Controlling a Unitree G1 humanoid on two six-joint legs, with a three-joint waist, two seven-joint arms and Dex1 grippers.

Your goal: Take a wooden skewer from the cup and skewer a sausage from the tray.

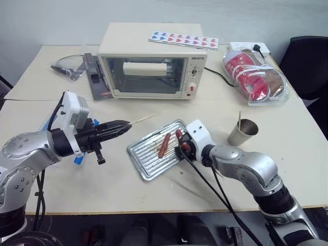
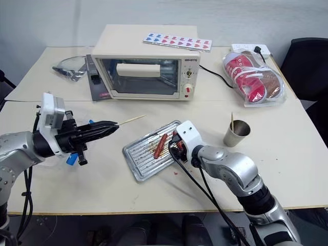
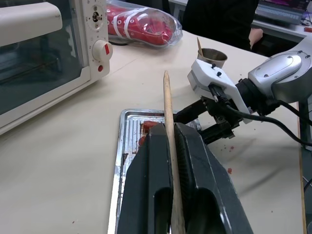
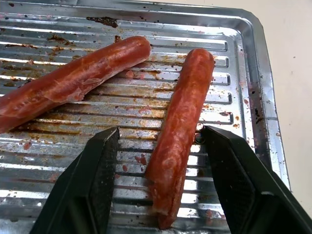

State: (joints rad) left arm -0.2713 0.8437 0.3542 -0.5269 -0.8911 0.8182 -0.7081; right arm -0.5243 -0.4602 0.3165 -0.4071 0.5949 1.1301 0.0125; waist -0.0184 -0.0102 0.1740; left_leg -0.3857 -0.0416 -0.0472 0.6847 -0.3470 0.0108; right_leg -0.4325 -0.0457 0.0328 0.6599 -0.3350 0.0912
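My left gripper [image 1: 125,126] is shut on the wooden skewer [image 1: 144,119], held level over the table left of the tray, its tip pointing to the right. The silver tray [image 1: 145,156] lies in the middle and holds two sausages. My right gripper [image 4: 160,134] is open and low over the tray's right end. Its fingers [image 4: 97,170] stand on either side of the deeper red sausage [image 4: 181,117] without touching it. The orange-brown sausage [image 4: 73,80] lies beside it. The tan cup [image 1: 242,132] stands right of the tray with another stick [image 1: 239,119] in it.
A cream toaster oven [image 1: 148,64] stands behind the tray, with a sticker sheet [image 1: 183,39] on top. A clear bag of red shoes [image 1: 254,77] lies at the back right, and a power strip [image 1: 249,47] behind it. A black chair [image 1: 307,61] stands off the right edge.
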